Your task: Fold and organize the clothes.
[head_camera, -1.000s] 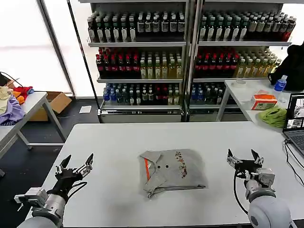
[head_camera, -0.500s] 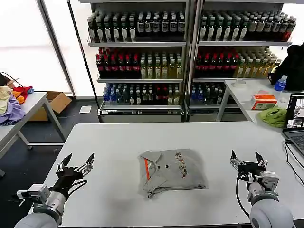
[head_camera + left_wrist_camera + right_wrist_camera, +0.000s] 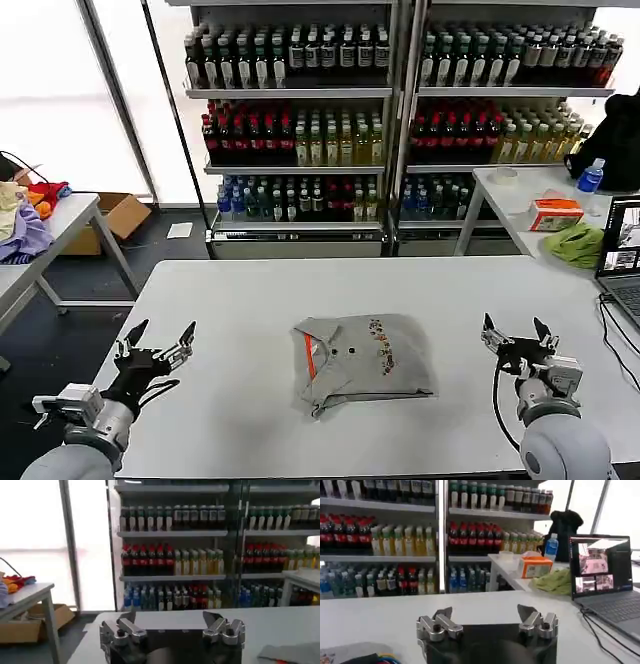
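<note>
Folded grey shirt [image 3: 362,362] mid-table [image 3: 250,290], left gripper [image 3: 158,339] and right gripper [image 3: 514,331] flanking, fingers spread

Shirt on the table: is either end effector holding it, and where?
No. Left end effector and right end effector are open, apart from the shirt.

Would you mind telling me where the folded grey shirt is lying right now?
In the head view, the folded grey shirt lies at the middle of the white table, between the open left end effector and the open right end effector, touching neither.
</note>
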